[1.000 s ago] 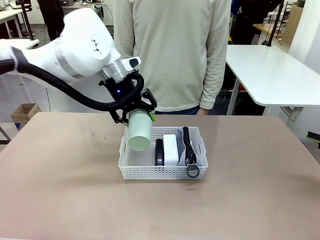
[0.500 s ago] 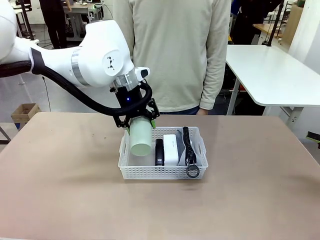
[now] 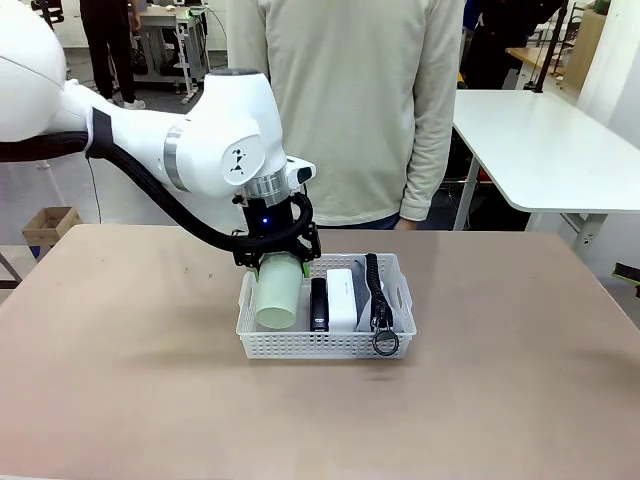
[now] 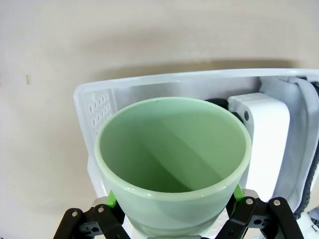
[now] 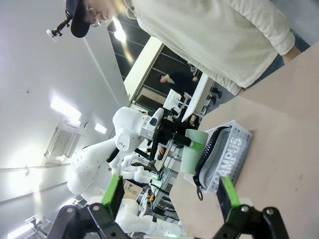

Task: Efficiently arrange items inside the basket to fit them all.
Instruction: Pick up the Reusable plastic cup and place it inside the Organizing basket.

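Left wrist view gives you the best read: the left gripper point(image 4: 174, 221) has its green pads point(image 4: 110, 199) pressed against either side of the pale green cup point(image 4: 173, 162), gripping it high up near its rim with the open mouth facing the camera, so those fingers are closed on the cup. From the front you can see the cup point(image 3: 279, 293) tilted over the left end of the basket point(image 3: 325, 345), its lower edge down inside the walls, though you cannot tell whether it touches the floor. Just beside it sit the black stapler point(image 3: 318, 303), then the white box device point(image 3: 342, 297), then the grey CAMPUS pouch point(image 5: 224, 152) with its black strap point(image 3: 377, 300) along the right end. Your right gripper point(image 5: 169, 196) hangs apart from the table, fingers spread wide and holding nothing. By my judgement you are nearly done: three items are packed, and only seating and releasing the cup remains
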